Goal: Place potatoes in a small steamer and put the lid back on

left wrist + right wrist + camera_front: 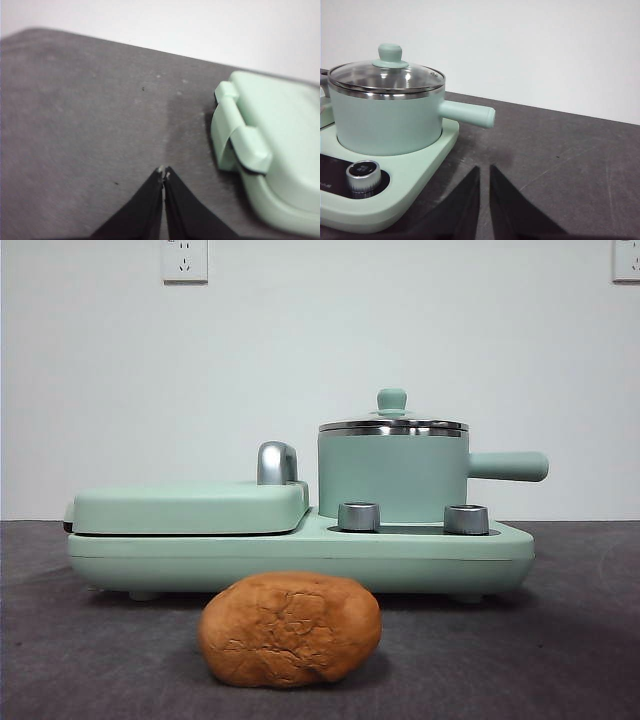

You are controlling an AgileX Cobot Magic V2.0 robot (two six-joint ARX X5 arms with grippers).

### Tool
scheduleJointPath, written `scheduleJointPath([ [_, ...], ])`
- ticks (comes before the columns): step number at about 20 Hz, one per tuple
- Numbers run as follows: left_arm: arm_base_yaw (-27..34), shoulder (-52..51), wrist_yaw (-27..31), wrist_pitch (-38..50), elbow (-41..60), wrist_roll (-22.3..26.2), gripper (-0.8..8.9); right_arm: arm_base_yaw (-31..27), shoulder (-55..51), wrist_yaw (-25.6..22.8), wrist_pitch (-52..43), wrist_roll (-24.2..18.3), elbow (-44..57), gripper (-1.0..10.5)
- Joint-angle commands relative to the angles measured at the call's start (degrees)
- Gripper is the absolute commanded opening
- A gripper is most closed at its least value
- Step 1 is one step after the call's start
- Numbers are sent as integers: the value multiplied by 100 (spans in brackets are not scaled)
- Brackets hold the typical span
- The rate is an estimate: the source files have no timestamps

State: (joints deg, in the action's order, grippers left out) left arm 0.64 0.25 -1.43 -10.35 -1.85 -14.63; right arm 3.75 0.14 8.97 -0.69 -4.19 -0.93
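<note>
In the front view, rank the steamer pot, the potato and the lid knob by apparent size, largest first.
1. Potato and steamer pot: similar; the potato sits nearer the camera, so unsure.
2. Lid knob: clearly smallest.

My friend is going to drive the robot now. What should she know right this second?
Left gripper: shut, empty, above the table beside the griddle.
Right gripper: fingers nearly together, empty, near the small steamer's handle.
Potato: on the table in front of the cooker.
Lid: on the steamer.
Done: nothing yet.
Left: lift lid, put potato in, put lid back.
</note>
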Motion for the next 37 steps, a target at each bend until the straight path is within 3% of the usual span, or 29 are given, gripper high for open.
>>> scheduleJointPath([
  [1, 9, -7, -7, -33, 111, -1676, 6, 13, 7, -2, -63, 85, 22, 29],
  [4, 9, -7, -7, -11, 111, -2306, 6, 13, 7, -37, -232, 129, 22, 29],
  [8, 9, -7, -7, 173, 111, -2339, 6, 13, 7, -52, -785, 671, 20, 29],
  [14, 9, -7, -7, 927, 107, -2365, 6, 20, 7, 15, -2216, 925, 15, 29],
  [18, 9, -7, -7, 1552, 96, -2382, 6, 20, 11, -490, -2782, 1261, -15, 11],
  [21, 9, -7, -59, 1917, 0, -2378, 6, 20, 9, -907, -2643, 1838, -92, 11],
  [23, 9, -2, -127, 1921, -146, -2374, 6, 20, 13, -905, -2428, 2288, -223, 11],
  [26, 9, 48, -302, 1805, -422, -2354, 6, 20, 28, -815, -1650, 2524, -573, 12],
  [30, 9, 278, -496, 1329, -970, -2046, 7, 20, 321, -426, -72, 2463, -1353, 12],
  [37, 9, 1250, -1639, 127, -2251, -649, 7, 20, 1438, 529, 918, 1646, -2468, 12],
])
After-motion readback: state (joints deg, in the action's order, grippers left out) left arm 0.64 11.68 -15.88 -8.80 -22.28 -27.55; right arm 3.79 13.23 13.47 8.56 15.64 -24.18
